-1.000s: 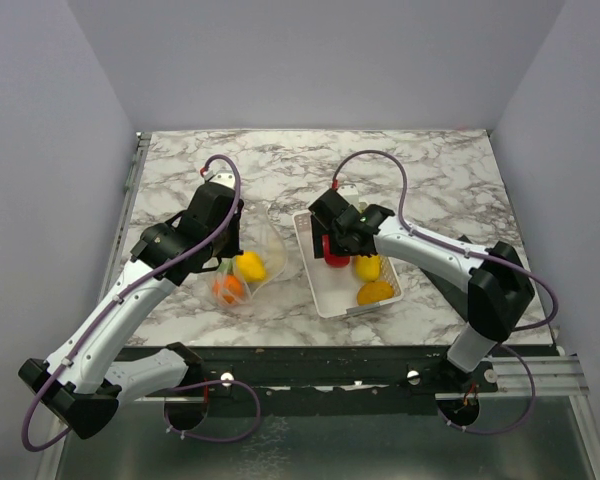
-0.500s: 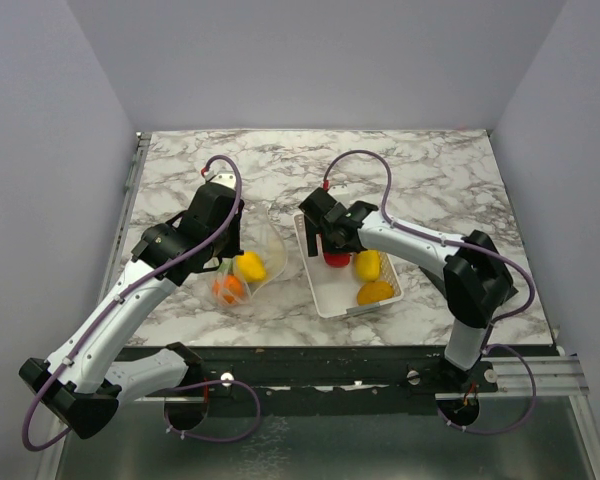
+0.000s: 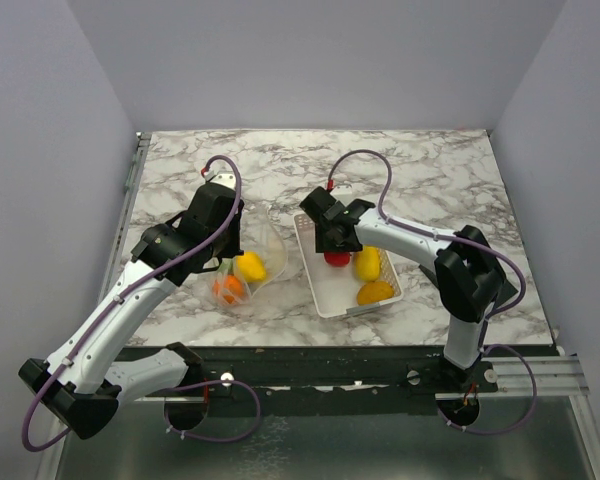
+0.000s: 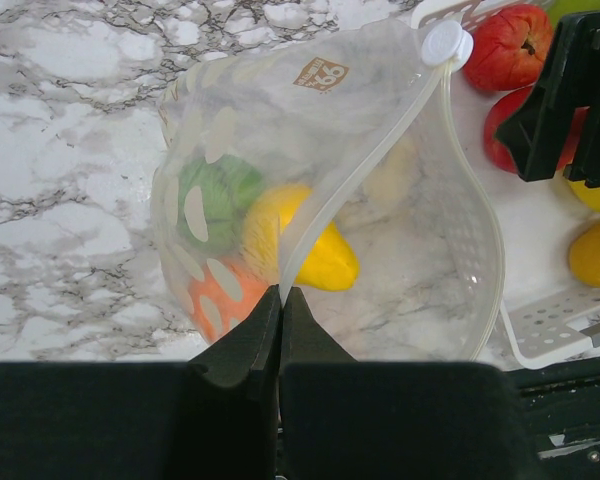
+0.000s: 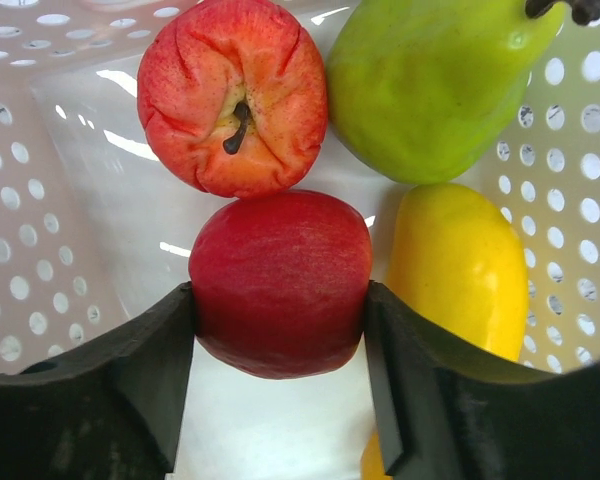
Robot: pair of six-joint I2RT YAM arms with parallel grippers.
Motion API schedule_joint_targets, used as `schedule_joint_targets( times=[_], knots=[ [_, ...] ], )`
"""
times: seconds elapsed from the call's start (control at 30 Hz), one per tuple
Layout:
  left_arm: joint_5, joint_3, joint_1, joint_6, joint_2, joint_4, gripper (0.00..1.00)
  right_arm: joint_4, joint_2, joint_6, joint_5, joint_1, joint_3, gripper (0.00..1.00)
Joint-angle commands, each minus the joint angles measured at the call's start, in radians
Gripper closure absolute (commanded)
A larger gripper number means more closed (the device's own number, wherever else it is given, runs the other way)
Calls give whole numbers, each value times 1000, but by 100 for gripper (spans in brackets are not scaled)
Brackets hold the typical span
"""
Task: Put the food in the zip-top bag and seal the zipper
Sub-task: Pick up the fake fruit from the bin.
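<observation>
Right wrist view: wrinkled red fruit [image 5: 232,95], green pear [image 5: 430,85] and yellow fruit [image 5: 460,270] crowd the smooth red fruit [image 5: 280,265], lower centre, in my right gripper [image 5: 280,300]'s half-open clasp. My left gripper [image 4: 280,296] is pinched onto the zip-top bag [image 4: 410,260]'s zipper [image 4: 360,170].

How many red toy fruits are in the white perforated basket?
2. A smooth dark-red toy fruit is pinched in the right tool; a wrinkled red toy fruit lies just beyond it, touching. More could hide under the arm.
</observation>
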Motion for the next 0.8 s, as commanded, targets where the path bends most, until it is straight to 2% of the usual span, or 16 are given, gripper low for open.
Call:
schedule_joint_targets(
  times=[0.0,0.17,0.47,0.77],
  knots=[
    [20,-5,-2,8,-19,1,100,3,-21,18,29,-6,-21,47],
    [22,-9,-3,6,-15,5,100,4,-60,15,11,-6,-39,67],
    [21,-9,-1,6,-12,8,100,25,-190,1,-13,-6,-86,87],
    [19,-4,-2,4,-11,7,100,39,-297,-36,-84,-6,-76,95]
  ],
)
